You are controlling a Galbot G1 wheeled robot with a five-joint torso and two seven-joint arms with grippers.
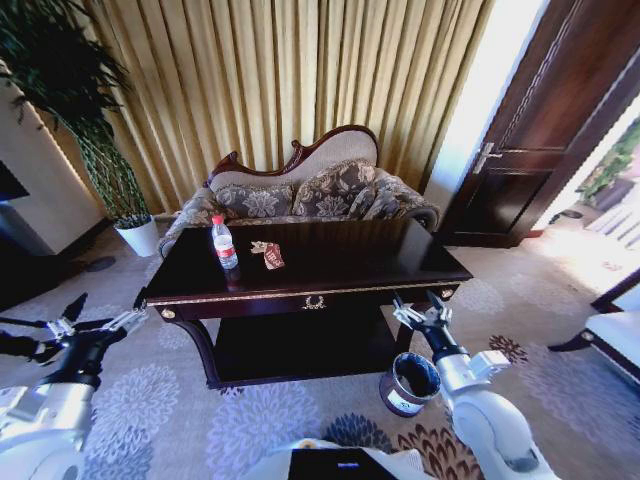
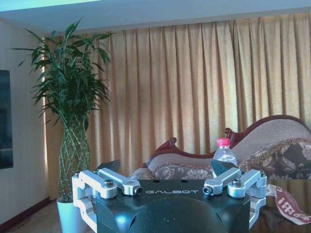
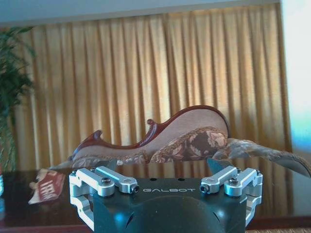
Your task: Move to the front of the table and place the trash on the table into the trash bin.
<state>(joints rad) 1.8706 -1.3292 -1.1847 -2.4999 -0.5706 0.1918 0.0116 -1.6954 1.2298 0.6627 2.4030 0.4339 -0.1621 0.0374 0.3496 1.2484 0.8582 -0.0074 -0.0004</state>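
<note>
Left gripper (image 1: 100, 312) hangs wide open and empty at lower left; right gripper (image 1: 422, 305) spread open, touching nothing, just above the bin (image 1: 410, 383). Bottle (image 1: 225, 243) stands mid-frame on the table (image 1: 380, 262).

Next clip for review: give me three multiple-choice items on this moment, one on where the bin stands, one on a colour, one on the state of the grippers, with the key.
1. Where is the trash bin?
A. On the table
B. On the carpet by the table's front right leg
C. Beside the plant pot

2. What colour is the bottle cap?
A. Blue
B. Green
C. Red

3. How are the two grippers?
A. Both open, holding nothing
B. Left shut on the bottle
C. Right shut on the wrapper

Key: 1 B, the bin sits on the floor near the right gripper. 2 C, the cap is red. 3 A, the left gripper and the right one are spread and empty; the wrapper lies on the table.
</note>
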